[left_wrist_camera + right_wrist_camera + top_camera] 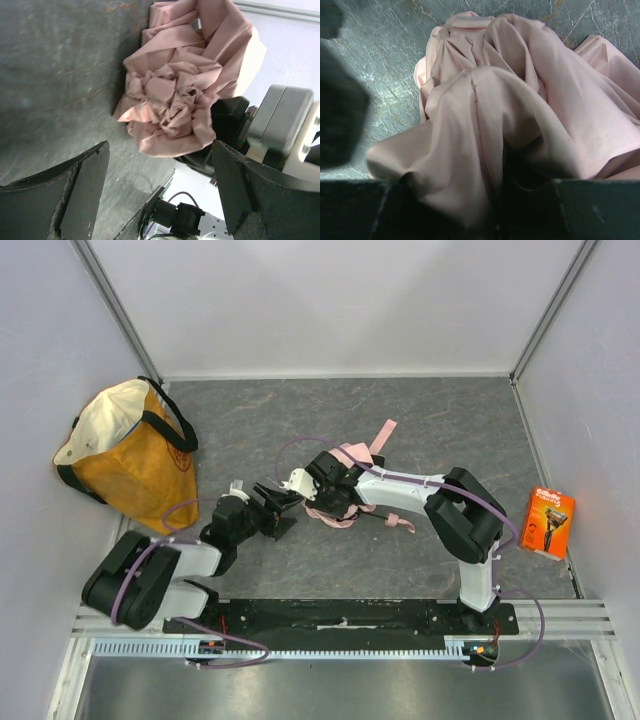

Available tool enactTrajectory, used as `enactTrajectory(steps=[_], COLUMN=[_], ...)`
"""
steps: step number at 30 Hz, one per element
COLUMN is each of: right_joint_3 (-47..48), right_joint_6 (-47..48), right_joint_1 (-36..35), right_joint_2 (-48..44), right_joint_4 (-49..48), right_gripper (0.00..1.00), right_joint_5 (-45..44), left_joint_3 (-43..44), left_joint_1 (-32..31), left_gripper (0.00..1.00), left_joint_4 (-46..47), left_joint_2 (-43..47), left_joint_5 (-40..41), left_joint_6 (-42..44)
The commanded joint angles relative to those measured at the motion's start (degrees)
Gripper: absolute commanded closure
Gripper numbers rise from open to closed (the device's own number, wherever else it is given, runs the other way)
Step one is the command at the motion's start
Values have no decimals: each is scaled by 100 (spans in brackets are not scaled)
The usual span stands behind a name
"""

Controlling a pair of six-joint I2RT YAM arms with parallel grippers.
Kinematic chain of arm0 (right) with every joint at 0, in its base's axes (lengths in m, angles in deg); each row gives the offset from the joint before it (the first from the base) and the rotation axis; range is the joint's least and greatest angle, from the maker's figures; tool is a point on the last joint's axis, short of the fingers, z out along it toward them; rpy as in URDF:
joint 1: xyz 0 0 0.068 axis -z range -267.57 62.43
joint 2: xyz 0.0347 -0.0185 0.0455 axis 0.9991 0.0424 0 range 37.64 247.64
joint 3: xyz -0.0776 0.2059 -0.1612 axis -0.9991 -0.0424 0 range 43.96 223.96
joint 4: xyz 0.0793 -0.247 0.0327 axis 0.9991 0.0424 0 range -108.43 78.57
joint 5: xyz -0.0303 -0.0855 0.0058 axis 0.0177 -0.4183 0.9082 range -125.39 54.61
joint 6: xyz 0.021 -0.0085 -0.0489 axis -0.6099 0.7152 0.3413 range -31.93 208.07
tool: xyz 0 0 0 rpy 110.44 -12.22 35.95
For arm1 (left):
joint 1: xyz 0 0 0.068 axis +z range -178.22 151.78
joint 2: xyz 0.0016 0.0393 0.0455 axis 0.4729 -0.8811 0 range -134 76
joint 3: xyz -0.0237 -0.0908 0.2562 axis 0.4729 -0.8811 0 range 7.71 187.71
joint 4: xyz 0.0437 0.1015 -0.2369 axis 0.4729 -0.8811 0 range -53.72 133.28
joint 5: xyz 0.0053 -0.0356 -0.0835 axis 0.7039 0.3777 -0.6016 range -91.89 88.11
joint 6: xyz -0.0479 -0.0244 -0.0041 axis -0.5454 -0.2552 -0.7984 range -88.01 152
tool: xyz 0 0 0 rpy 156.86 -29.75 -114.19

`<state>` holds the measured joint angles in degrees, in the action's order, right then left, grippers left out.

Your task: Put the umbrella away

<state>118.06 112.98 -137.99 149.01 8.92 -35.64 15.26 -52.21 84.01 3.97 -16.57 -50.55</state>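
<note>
Pink and crumpled, one umbrella (345, 502) sits at the middle of the grey table (450, 430), mostly hidden beneath the right arm's wrist. Its canopy is bunched in loose folds rather than rolled, so the long axis cannot be told for sure; the thin strap (385, 433) sticks out toward the far right, and a rumpled end faces the left arm. The right gripper (504, 202) is clamped on the umbrella, with cloth draped down between its two dark fingers. The left gripper (285, 508) sits just beside that rumpled end, jaws spread wide with nothing between them, and its wrist view looks straight at the folds. One orange-and-cream tote (130, 455) stands at the far left and one orange razor pack (547, 523) lies at the right edge, both well apart from the umbrella.
</note>
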Motion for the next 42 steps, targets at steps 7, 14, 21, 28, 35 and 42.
enactTrajectory(steps=[7, 14, 21, 28, 35, 42], right_joint_3=[-397, -388, -309, -283, -300, -581], right_joint_6=[-434, -416, -416, -381, -504, -724], right_joint_1=[-153, -144, -144, -144, -162, -153], right_joint_2=[552, 500, 429, 464, 307, 87], right_joint_4=[727, 736, 763, 763, 596, 235], right_gripper=[99, 100, 100, 100, 92, 68], right_joint_5=[1572, 1625, 1625, 1598, 1625, 1484], left_joint_3=[404, 704, 1055, 1415, 1100, 933], left_joint_1=[175, 123, -71, -308, -370, -352], left_gripper=[9, 8, 12, 19, 59, 84], left_joint_4=[4616, 5358, 4576, 4313, 4153, 4557], left_joint_2=[-2946, -3696, -3546, -3652, -3370, -3835], left_joint_5=[-1396, -1705, -1696, -1539, -959, -888], left_joint_6=[-279, -35, 599, 854, 1231, 1136])
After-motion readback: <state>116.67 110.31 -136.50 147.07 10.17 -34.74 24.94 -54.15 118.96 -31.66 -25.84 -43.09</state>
